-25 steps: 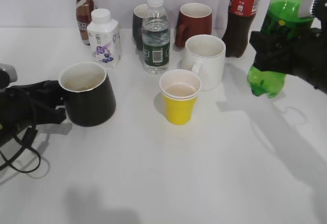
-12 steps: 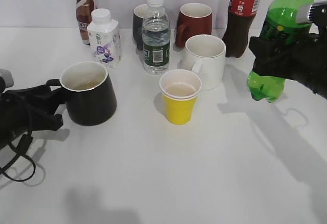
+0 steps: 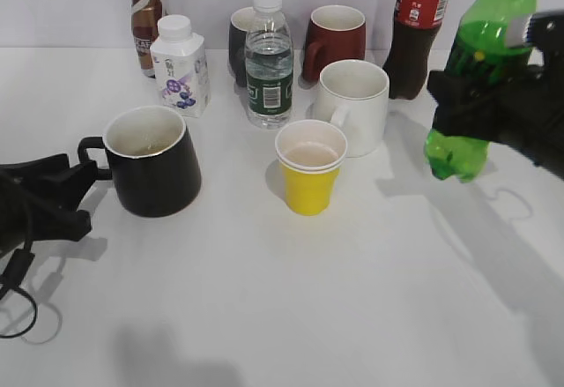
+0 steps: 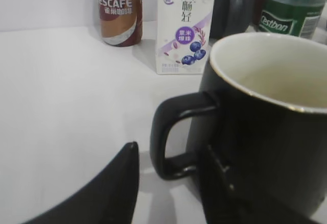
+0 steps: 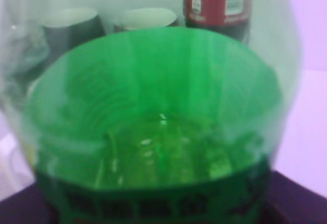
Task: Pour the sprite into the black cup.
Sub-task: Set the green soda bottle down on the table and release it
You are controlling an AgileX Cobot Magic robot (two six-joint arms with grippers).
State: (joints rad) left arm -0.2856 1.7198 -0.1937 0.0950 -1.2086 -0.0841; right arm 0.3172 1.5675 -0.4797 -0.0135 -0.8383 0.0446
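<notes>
The black cup (image 3: 163, 175) stands upright at the left of the table, white inside, its loop handle pointing left. My left gripper (image 3: 84, 195) is open, its fingertips on either side of the handle and not gripping it. In the left wrist view the cup (image 4: 265, 132) fills the right side, with the handle just ahead of the open left gripper (image 4: 171, 155). My right gripper (image 3: 493, 96) is shut on the sprite (image 3: 458, 149), a green bottle held above the table at the right, leaning with its top up and to the right. The sprite (image 5: 153, 132) fills the right wrist view.
A yellow paper cup (image 3: 308, 175) and a white mug (image 3: 352, 105) stand mid-table between the sprite and the black cup. Behind are a water bottle (image 3: 268, 61), a narrower dark mug (image 3: 238, 43), a dark red mug (image 3: 335, 39), a cola bottle (image 3: 414, 43), a milk carton (image 3: 181, 65) and a coffee bottle (image 3: 144, 17).
My left gripper has let go of the black cup's handle, opened and drawn back to the left. The cup stays standing. The sprite has shifted slightly in my right gripper.
</notes>
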